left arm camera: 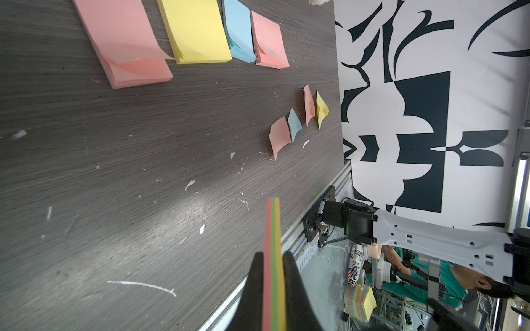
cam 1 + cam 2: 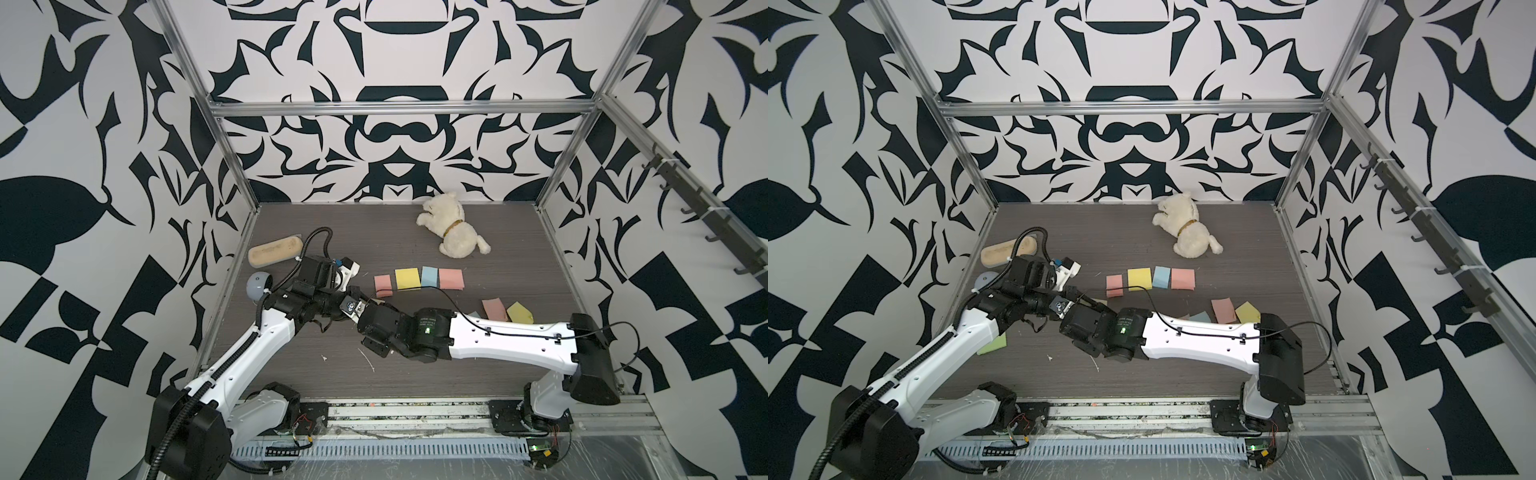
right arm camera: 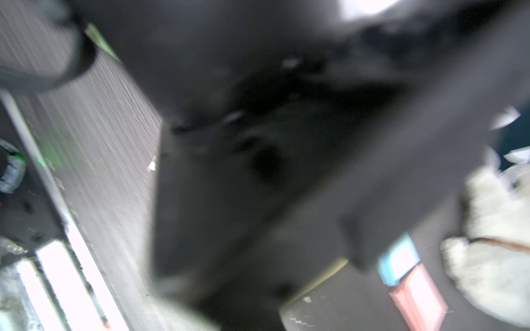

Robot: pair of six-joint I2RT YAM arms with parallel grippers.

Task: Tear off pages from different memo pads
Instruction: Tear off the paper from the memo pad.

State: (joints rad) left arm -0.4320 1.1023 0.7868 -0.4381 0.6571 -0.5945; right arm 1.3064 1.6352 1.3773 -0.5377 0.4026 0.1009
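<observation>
Left tool: clamped on a striped memo pad, held up near the counter's middle.
Right tool: closed beside it; catch hidden.
Loose pages: near the right edge.
Risk: pinching several sheets, or none, spoils the tear.

I get both top views from high at the front, looking down on the whole bench, nearly alike. The left wrist view skims low over it toward the pads. The right wrist view sits close against something dark, blurred.
</observation>
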